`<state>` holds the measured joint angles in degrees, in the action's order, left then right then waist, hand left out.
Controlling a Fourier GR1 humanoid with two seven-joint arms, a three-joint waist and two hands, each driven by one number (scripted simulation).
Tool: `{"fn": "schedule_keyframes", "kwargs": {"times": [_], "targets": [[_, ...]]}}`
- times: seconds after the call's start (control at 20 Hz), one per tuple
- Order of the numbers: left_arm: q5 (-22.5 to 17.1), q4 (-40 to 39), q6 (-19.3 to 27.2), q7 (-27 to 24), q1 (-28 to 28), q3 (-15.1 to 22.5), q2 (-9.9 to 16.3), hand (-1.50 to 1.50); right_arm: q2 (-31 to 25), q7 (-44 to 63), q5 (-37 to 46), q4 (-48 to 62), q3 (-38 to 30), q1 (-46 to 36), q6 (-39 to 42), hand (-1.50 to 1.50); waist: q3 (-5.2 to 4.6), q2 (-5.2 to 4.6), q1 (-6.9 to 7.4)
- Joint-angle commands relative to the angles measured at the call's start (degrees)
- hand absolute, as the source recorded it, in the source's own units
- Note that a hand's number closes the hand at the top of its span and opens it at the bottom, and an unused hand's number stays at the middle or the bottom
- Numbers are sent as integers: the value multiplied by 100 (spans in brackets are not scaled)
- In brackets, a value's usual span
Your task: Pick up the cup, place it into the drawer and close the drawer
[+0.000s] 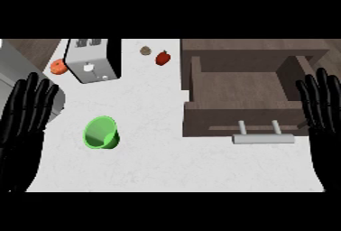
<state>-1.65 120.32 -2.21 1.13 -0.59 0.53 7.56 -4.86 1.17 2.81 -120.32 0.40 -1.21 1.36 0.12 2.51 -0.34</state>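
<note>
Your green cup [101,133] lies on the counter left of the open drawer [240,97], not yet grasped, with your left hand [26,113] and right hand [323,106] spread and empty, so everything remains undone.

So colour-wise: the cup [101,133] is bright green, a bit darker inside with a lighter rim shade. Counter [166,162] is white with faint grey marbling. Drawer [241,97] is dark brown wood grain, and its handle [263,139] is pale silver-grey. Toaster [92,59] is silvery grey on the face with a black side. Left of it there's an orange fruit [58,66], and right of it a red one [163,57] and a little tan-brown one [146,50]. Both hands, left [26,117] and right [323,108], are plain glossy black.
</note>
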Motion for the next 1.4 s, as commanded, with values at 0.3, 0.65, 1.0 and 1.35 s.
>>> {"fn": "schedule_keyframes", "kwargs": {"times": [0.3,0.65,1.0,1.35], "targets": [[-780,-657,-15,114,390,-96,-501,-150,228,303,-647,185,236,3,297,-150,-12,-268,33],[-687,-1024,75,-94,507,-110,-584,-150,260,648,-724,96,144,-164,200,-150,-13,-249,33],[-645,-1054,299,-1,639,-2,-733,-150,457,499,-324,-116,567,220,145,-150,-12,-246,27],[-494,-1041,437,117,619,43,-678,-150,271,465,-797,97,75,-84,334,-150,-12,-248,32]]}}
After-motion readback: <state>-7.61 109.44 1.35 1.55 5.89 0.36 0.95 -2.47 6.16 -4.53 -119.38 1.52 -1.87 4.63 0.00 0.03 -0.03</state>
